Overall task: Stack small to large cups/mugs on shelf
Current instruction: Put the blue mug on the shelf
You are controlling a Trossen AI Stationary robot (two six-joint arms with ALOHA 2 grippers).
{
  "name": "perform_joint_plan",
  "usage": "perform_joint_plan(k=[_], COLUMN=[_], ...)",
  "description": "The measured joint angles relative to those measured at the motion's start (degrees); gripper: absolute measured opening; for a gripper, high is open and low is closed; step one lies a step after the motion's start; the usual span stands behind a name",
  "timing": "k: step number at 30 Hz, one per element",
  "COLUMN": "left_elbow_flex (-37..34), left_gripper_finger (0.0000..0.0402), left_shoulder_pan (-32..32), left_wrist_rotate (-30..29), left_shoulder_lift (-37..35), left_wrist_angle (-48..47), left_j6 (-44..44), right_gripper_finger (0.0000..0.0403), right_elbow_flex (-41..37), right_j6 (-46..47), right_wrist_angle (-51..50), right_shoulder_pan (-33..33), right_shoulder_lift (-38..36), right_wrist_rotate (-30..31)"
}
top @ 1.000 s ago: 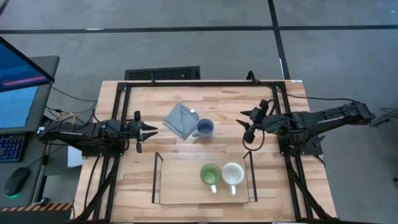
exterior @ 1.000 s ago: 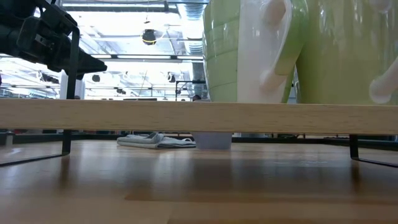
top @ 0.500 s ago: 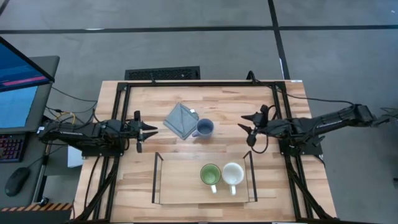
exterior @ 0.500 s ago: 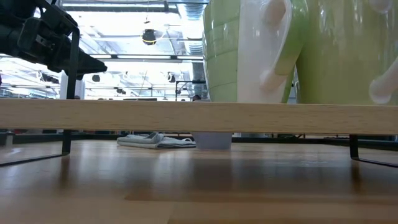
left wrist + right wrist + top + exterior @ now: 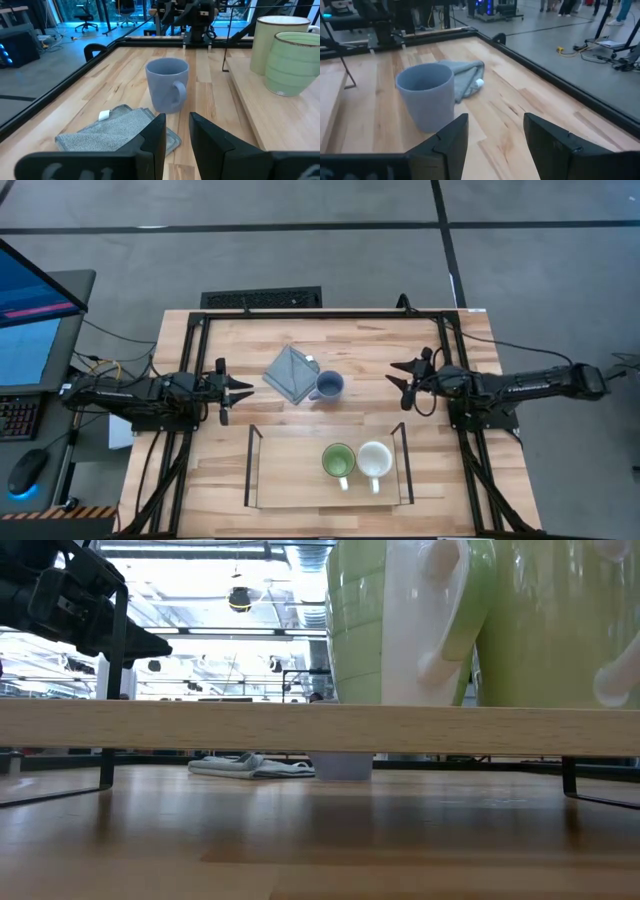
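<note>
The blue-grey mug [image 5: 330, 386] stands upright on the table, touching the grey folded cloth [image 5: 290, 374]; it also shows in both wrist views [image 5: 167, 85] [image 5: 426, 95]. The green mug [image 5: 338, 461] and the cream-white mug [image 5: 375, 459] stand side by side on the shelf [image 5: 290, 470], handles toward the near edge. My left gripper [image 5: 248, 387] is left of the cloth, open by a narrow gap, empty. My right gripper [image 5: 394, 373] is right of the blue-grey mug, open and empty, pointing at it.
The shelf's black wire ends [image 5: 250, 465] [image 5: 405, 463] stand at the near middle of the table. Black frame rails [image 5: 320, 313] run along the table's edges. Bare wood lies between the blue-grey mug and my right gripper.
My right gripper has come down a little and its arm has settled lower and straighter, still empty. The mugs, the cloth and my left arm have kept still.
</note>
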Motion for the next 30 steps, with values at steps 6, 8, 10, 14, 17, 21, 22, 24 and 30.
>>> perform_joint_plan(k=[6, 8, 10, 14, 17, 21, 22, 24, 30], left_elbow_flex=[0.00, 0.00, 0.00, 0.00, 0.00, 0.00, 0.00, 0.00, 0.00], left_gripper_finger=[0.0076, 0.0076, 0.0076, 0.0076, 0.0076, 0.0076, 0.0076, 0.0076, 0.0076], left_shoulder_pan=[0.00, 0.00, 0.00, 0.00, 0.00, 0.00, 0.00, 0.00, 0.00], left_wrist_rotate=[0.00, 0.00, 0.00, 0.00, 0.00, 0.00, 0.00, -0.19, -1.42], left_shoulder_lift=[0.00, 0.00, 0.00, 0.00, 0.00, 0.00, -0.02, 0.00, 0.00], left_wrist_angle=[-0.13, -0.33, -0.60, -1.12, -1.36, -1.87, -2.14, -2.75, -2.80], left_j6=[-0.04, -0.04, -0.06, -0.54, -0.94, -0.94, -0.94, -0.94, -0.94], right_gripper_finger=[0.0212, 0.0212, 0.0212, 0.0212, 0.0212, 0.0212, 0.0212, 0.0212, 0.0212], right_elbow_flex=[-3.01, -3.71, -4.43, -5.67, -5.71, -5.71, -5.71, -5.71, -5.69], right_j6=[0.06, 0.05, 0.14, 0.14, -0.21, -0.98, -1.20, -1.37, -1.84], right_wrist_angle=[1.87, 1.93, 1.92, 1.72, 1.42, 1.41, 1.44, 1.42, 1.39], right_shoulder_pan=[-1.61, -1.73, -1.73, -1.73, -1.73, -1.73, -1.73, -1.73, -1.73], right_shoulder_lift=[-2.92, -3.95, -5.06, -7.69, -9.19, -10.86, -11.19, -11.74, -12.53], right_wrist_rotate=[-1.59, -1.59, -1.59, -1.59, -1.59, -1.59, -1.59, -1.59, -1.57])
